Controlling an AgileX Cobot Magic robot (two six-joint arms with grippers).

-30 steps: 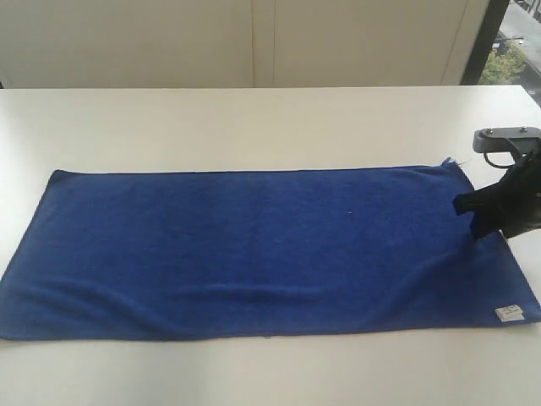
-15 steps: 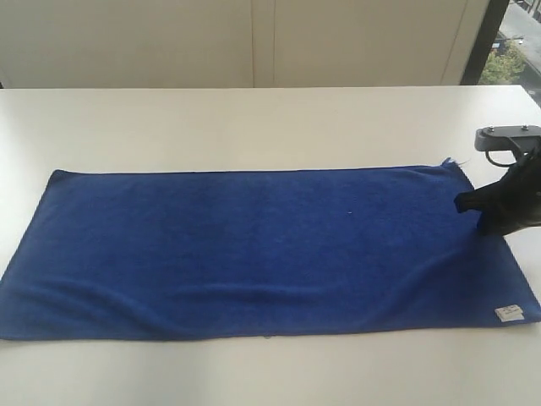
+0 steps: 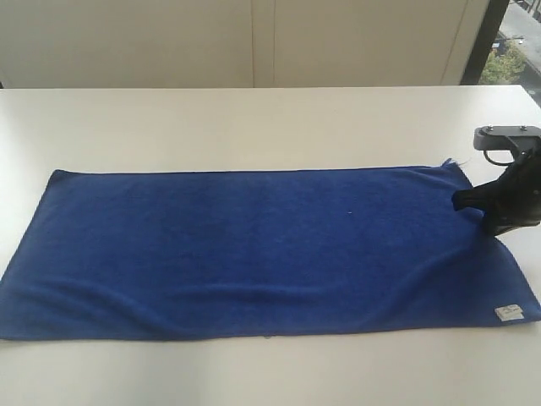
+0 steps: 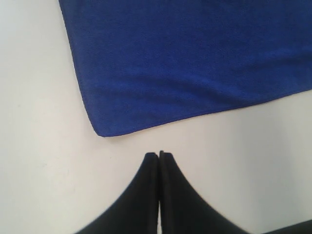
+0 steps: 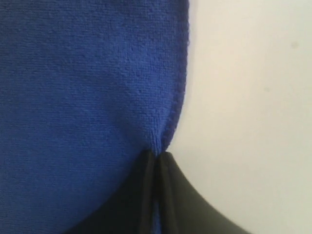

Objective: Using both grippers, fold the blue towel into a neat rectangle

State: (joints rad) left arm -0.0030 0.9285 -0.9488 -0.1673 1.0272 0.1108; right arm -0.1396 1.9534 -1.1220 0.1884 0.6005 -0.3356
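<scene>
The blue towel [image 3: 254,245] lies spread flat and long across the white table [image 3: 254,118], with a small white label [image 3: 508,313] at its near right corner. My right gripper [image 3: 461,201] sits at the towel's right edge, toward the far corner, shut on the hem; in the right wrist view the towel's edge [image 5: 168,97] is pinched between the black jaws of the right gripper [image 5: 156,155]. My left gripper [image 4: 159,155] is shut with nothing in it, over bare table just off a corner of the towel [image 4: 105,130]. It is out of the exterior view.
Beige wall panels [image 3: 254,42] stand behind the table. A window strip [image 3: 511,42] shows at the far right. Bare tabletop surrounds the towel on all sides.
The right gripper's jaws have closed from wide open onto the towel's right edge. The towel has barely shifted.
</scene>
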